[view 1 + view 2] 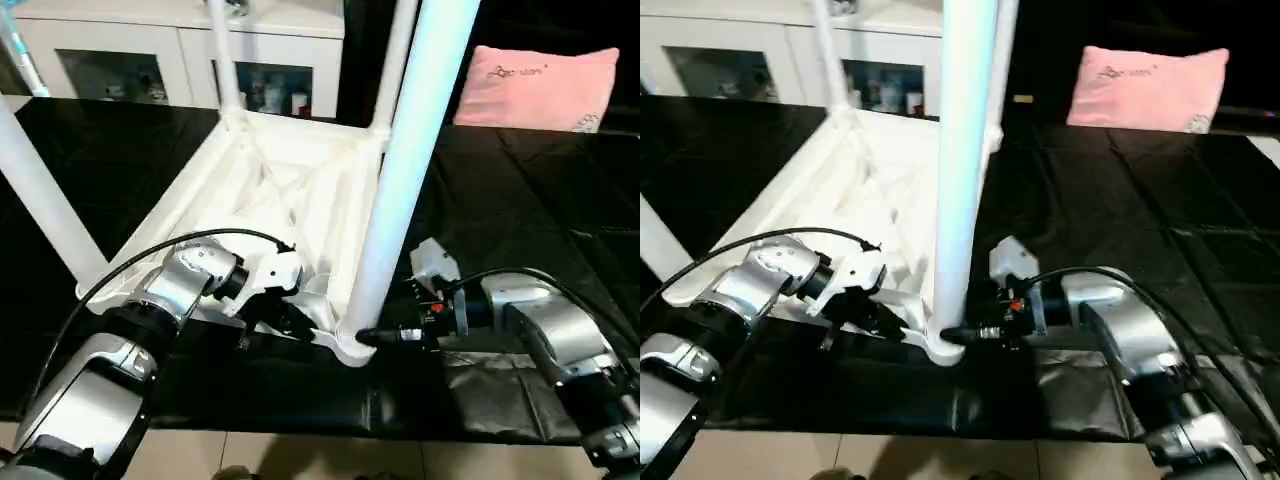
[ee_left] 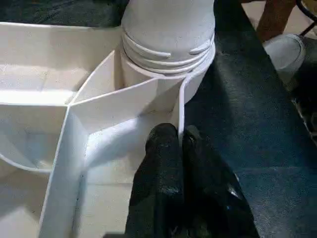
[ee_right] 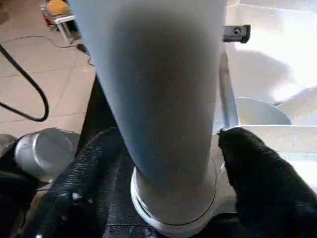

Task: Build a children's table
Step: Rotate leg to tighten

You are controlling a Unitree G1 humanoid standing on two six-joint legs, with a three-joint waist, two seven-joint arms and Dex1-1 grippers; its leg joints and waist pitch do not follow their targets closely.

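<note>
While the upside-down tabletop (image 1: 290, 190) sits ribs-up on the black-covered work surface (image 1: 540, 200), all four white legs look to be standing up out of its corner sockets. The near right leg (image 1: 400, 170) is the big one right in front of the camera, rising from the near right corner socket (image 1: 350, 345). The near left leg (image 1: 40, 200) leans off to the left, and the two far legs (image 1: 225, 60) go up toward the white cabinet (image 1: 180, 50) at the back. A pink pillow (image 1: 540, 88) lies far right on the black cover.

So the left gripper (image 2: 179, 136) is pressed together, pinching the thin side wall of the tabletop between its fingers (image 2: 161, 163), just beside that near right socket. You can see the leg's grooved end (image 2: 168, 44) seated in the socket right past the fingertips.

The right gripper (image 3: 168, 144) comes in from the right, low at the base of the near right leg. Its two fingers (image 3: 257, 168) sit either side of the leg, spread about as wide as it, but I honestly can't tell if they're actually touching it or just close.
</note>
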